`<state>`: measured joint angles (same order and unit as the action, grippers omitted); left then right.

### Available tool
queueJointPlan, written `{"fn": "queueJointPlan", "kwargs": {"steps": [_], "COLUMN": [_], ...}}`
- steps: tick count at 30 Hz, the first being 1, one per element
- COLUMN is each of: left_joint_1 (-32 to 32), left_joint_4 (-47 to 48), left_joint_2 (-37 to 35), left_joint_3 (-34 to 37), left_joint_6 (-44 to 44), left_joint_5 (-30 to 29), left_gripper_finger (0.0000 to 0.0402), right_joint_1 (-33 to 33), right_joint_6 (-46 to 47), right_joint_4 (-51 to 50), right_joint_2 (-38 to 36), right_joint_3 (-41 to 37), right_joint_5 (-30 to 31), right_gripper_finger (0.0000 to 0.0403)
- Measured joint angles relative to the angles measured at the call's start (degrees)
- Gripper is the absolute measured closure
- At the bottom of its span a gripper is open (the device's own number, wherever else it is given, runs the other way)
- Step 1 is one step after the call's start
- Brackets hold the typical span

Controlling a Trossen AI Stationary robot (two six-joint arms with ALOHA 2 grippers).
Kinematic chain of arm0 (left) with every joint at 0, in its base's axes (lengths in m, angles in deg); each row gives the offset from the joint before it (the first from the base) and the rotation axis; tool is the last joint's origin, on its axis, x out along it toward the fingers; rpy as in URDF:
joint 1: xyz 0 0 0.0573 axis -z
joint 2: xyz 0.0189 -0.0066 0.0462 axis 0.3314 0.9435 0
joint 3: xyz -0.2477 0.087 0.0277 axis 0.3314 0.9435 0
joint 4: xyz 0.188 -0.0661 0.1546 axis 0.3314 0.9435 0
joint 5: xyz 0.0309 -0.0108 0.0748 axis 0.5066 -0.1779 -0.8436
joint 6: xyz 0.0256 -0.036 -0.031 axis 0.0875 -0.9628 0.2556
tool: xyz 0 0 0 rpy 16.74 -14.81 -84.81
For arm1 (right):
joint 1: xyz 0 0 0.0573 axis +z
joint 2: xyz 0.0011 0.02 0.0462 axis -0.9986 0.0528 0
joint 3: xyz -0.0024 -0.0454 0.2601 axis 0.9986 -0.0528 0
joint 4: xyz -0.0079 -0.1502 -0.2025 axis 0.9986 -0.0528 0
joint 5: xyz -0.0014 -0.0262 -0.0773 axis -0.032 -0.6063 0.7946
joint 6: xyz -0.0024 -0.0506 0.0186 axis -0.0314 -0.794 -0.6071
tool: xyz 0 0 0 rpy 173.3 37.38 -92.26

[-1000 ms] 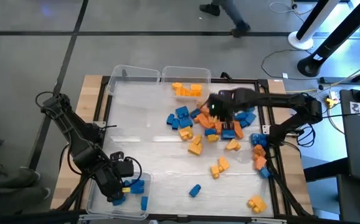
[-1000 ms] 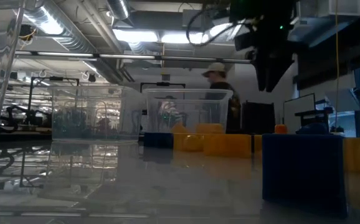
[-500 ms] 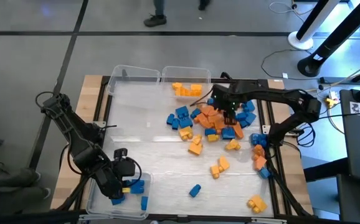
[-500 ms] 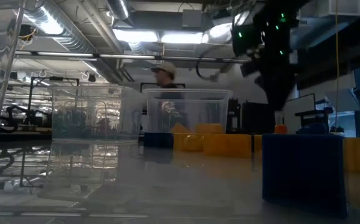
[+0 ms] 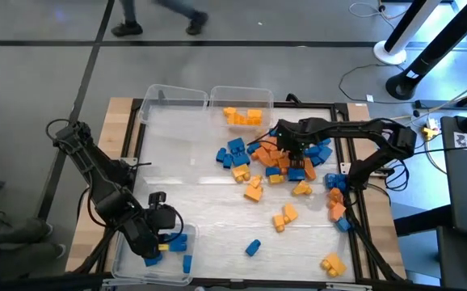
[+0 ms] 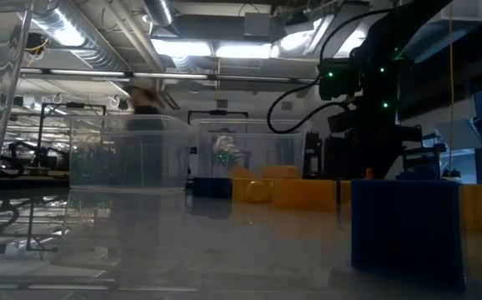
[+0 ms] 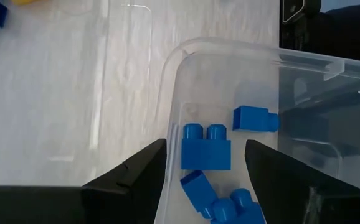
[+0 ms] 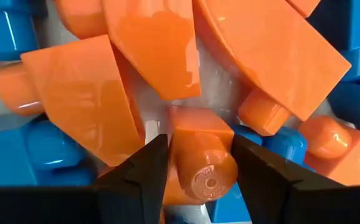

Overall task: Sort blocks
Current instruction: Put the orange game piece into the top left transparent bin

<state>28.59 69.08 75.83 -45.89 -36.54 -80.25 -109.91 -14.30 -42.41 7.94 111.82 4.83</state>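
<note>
Right gripper [image 8: 195, 165] fingers [image 8: 136, 168] astride orange block [image 8: 202, 158], seemingly touching.

The desk [image 5: 193, 194] carried three clear bins [image 5: 173, 95], two at its far edge and one at a near corner, plus scattered blue, orange and yellow blocks [image 5: 275, 158].

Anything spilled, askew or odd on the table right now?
Nothing stands out. Unsorted blocks lie heaped mid-table, the blue ones sit inside the near bin, and the yellow ones inside the far bin.
</note>
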Motion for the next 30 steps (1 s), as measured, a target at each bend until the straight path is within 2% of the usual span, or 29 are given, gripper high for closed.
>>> {"fn": "queueJointPlan", "kwargs": {"steps": [5,11,15,25,30], "left_joint_1": [0.0,0.0,0.0,0.0,0.0], "left_joint_4": [0.0,0.0,0.0,0.0,0.0], "left_joint_2": [0.0,0.0,0.0,0.0,0.0], "left_joint_3": [0.0,0.0,0.0,0.0,0.0], "left_joint_6": [0.0,0.0,0.4,6.0,7.2], "left_joint_5": [-0.1,-1.0,-2.4,-12.9,-19.7], "left_gripper_finger": [0.0194,0.0194,0.0194,0.0194,0.0194], "right_joint_1": [0.0,0.0,0.0,0.0,0.0], "right_joint_6": [0.0,0.1,0.7,3.3,3.3], "right_joint_4": [-1.1,-2.4,-2.4,-2.6,-5.3], "right_joint_2": [0.0,-0.1,-0.2,-0.5,-0.6], "right_joint_3": [0.0,0.1,0.1,0.2,3.2], "right_joint_5": [0.0,0.0,-0.6,-3.2,-3.5], "right_gripper_finger": [0.0230,0.0281,0.0283,0.0280,0.0284]}}
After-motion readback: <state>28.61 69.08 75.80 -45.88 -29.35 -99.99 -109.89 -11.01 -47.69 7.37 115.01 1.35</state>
